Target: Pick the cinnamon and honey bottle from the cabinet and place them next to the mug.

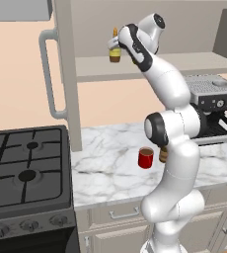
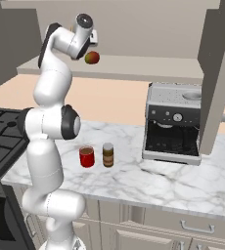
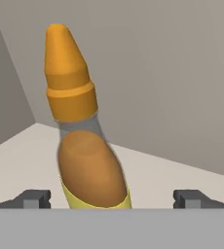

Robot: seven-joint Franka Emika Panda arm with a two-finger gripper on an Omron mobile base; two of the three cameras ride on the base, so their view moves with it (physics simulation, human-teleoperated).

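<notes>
I see my arm reaching the cabinet shelf, cinnamon just beside the mug, coffee machine on the counter

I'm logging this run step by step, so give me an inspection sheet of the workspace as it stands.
Surface: white marble counter, bare around the job's things.
Job's things: honey bottle upright on the shelf of the cabinet; cinnamon already on the counter beside the mug, close but apart.
Clutter: a round red-green fruit on the shelf.
Grippers: gripper open, one finger on each side of the bottle's lower body, not closed on it.
Cables: nothing seen.
Surroundings: black gas stove at one end of the counter, silver coffee machine at the other, drawers below.
</notes>
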